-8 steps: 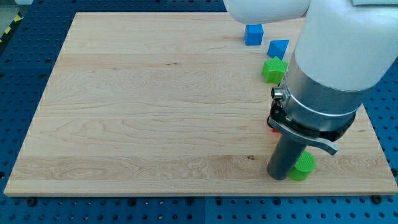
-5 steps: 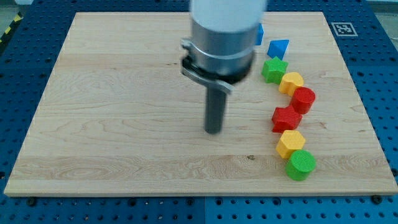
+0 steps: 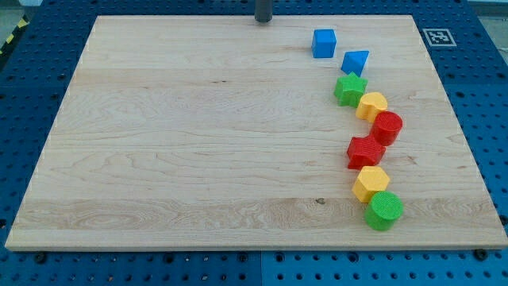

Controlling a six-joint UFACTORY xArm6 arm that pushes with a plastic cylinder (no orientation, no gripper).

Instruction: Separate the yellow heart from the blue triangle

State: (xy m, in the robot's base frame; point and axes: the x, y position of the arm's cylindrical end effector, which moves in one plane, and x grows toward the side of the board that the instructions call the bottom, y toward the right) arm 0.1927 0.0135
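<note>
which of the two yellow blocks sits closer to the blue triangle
The upper yellow heart, wedged between the green star and red cylinder, just below the blue triangle.

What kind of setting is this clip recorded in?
Most likely a robotics lab bench: a wooden board lies on a blue perforated table, with a printed marker tag at the board's corner and small coloured blocks such as the blue triangle and yellow heart.
</note>
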